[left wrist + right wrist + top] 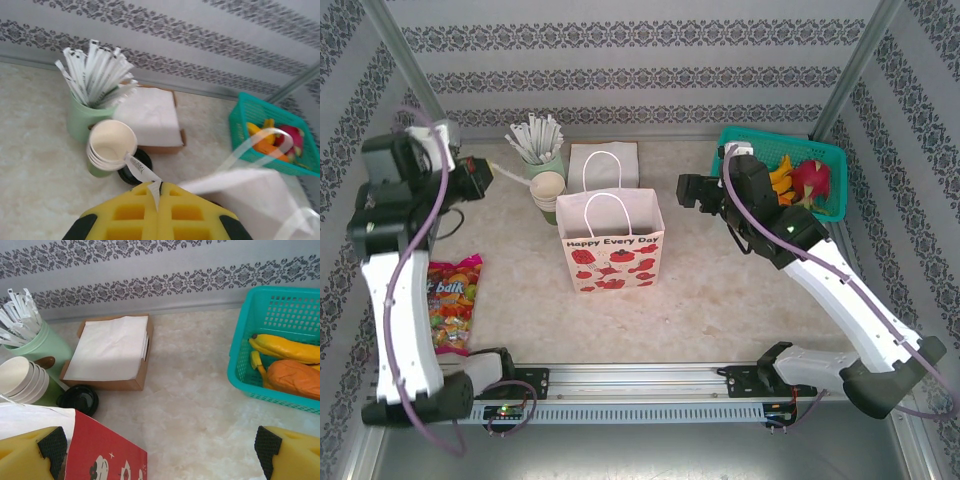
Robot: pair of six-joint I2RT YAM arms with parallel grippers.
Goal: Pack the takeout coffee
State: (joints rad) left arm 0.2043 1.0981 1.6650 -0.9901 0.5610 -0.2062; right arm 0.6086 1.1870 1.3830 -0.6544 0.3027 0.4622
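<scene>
The takeout coffee shows as a round black lid (131, 171) low on the table beside a stack of white cups (111, 144); its lid (78, 400) also appears in the right wrist view. My left gripper (160, 184) is shut on a thin white paper-wrapped stick (141, 171) that slants toward the cups. From above, the left gripper (488, 176) hangs at the back left, next to the green holder of white sticks (536, 150). My right gripper (688, 190) stands open, right of the paper bag (610, 240), with nothing between its fingers (157, 447).
A brown tray of white napkins (603, 165) lies behind the bag. The teal basket (825, 160) with fruit stands at the back right. A candy packet (453, 300) lies near the left arm. Patterned walls close the back and sides.
</scene>
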